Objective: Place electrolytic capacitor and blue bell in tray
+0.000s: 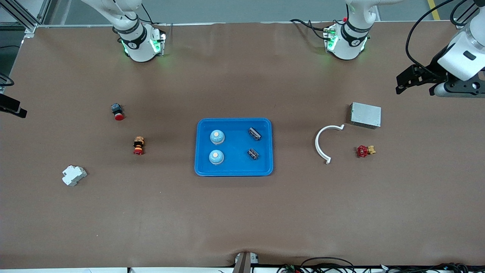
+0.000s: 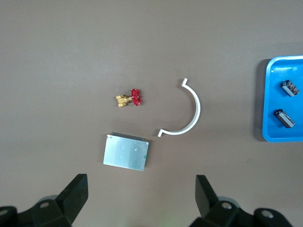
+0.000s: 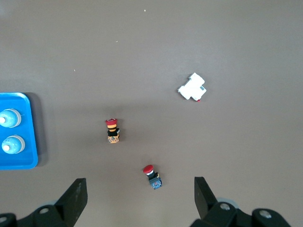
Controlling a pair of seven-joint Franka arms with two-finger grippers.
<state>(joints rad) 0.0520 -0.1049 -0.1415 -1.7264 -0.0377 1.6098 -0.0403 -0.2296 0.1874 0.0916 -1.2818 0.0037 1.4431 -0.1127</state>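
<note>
The bright-blue tray (image 1: 234, 120) lies at the middle of the table. In it stand two blue bells (image 1: 217, 137) (image 1: 216, 157) toward the right arm's end. Two dark electrolytic capacitors (image 1: 254, 133) (image 1: 253, 154) lie toward the left arm's end. My left gripper (image 1: 402, 84) (image 2: 141, 182) hangs open and empty over the table by the grey box; its wrist view catches the tray's edge (image 2: 267, 94) and both capacitors (image 2: 290, 88) (image 2: 284, 117). My right gripper (image 3: 139, 184) is open and empty above the red push button; only a black part of it (image 1: 15, 108) shows at the front view's edge.
At the left arm's end lie a grey metal box (image 1: 365, 115), a white curved clip (image 1: 322, 142) and a red-handled brass valve (image 1: 364, 151). At the right arm's end are a red push button (image 1: 118, 112), a red-and-yellow switch (image 1: 138, 145) and a white breaker (image 1: 74, 175).
</note>
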